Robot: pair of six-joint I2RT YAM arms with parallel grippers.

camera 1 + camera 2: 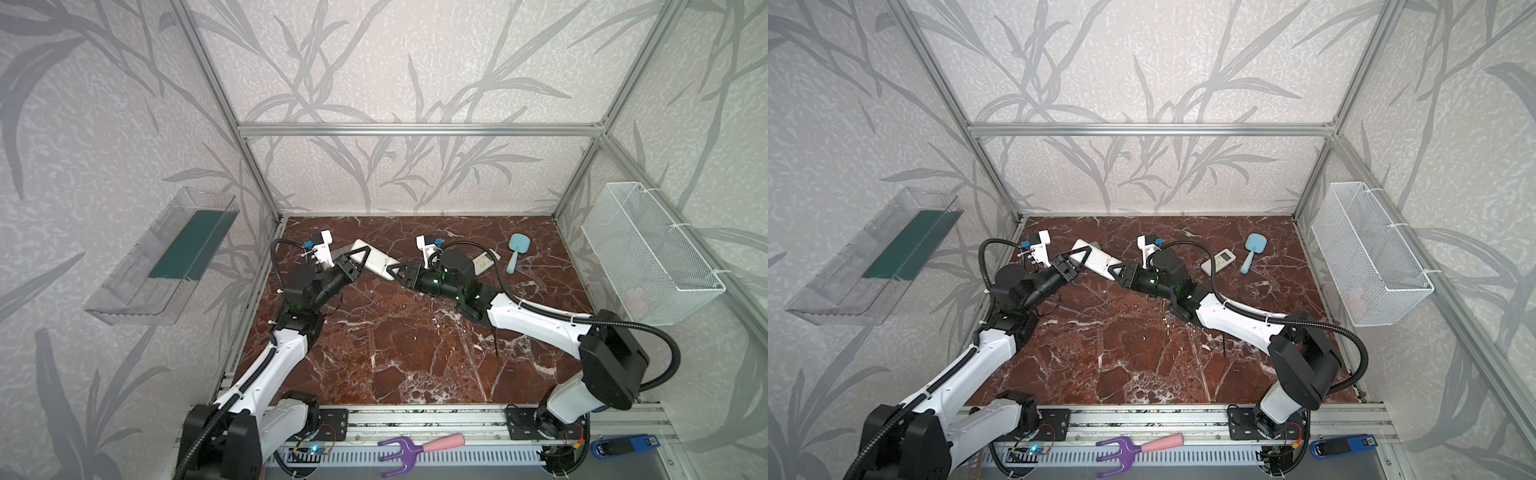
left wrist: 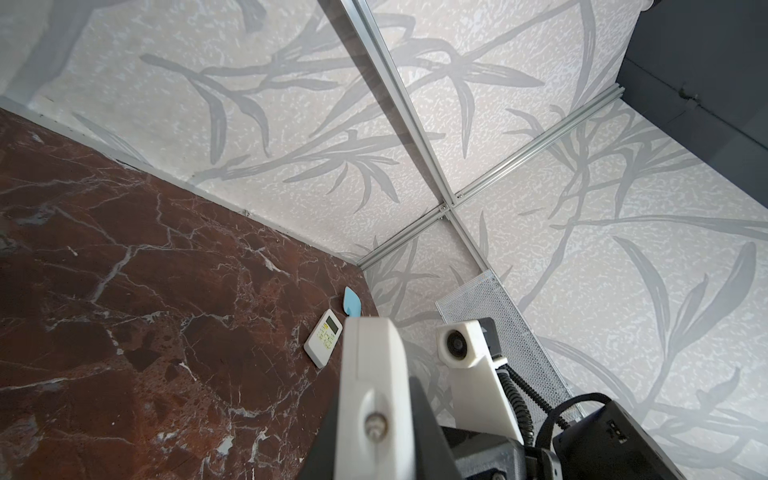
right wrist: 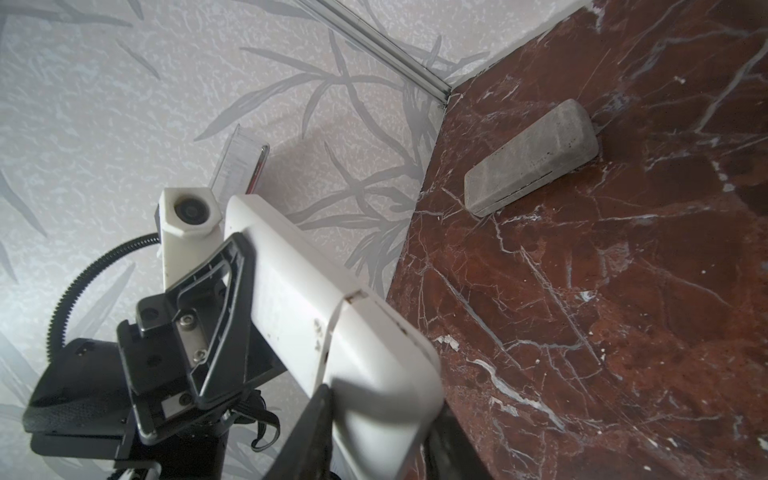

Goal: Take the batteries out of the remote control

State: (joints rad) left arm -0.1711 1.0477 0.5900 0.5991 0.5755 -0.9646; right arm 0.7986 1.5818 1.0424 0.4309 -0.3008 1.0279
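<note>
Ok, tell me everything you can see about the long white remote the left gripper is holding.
The white remote is a long, slim bar of smooth plastic with rounded corners. It seems to be held off the marble table and lies slanted in both top views. Its plain back faces the right wrist camera. A seam crosses it, likely the edge of a closed battery cover, and there are a few dark specks. The left gripper clamps one end and the right gripper is closing on the other.

No writing could be read. The small remote (image 2: 323, 337) had screen and button marks too tiny to read; the sticker on the blue device (image 1: 1343, 445) right of the purple rake (image 1: 1121, 451) was blurred.
</note>
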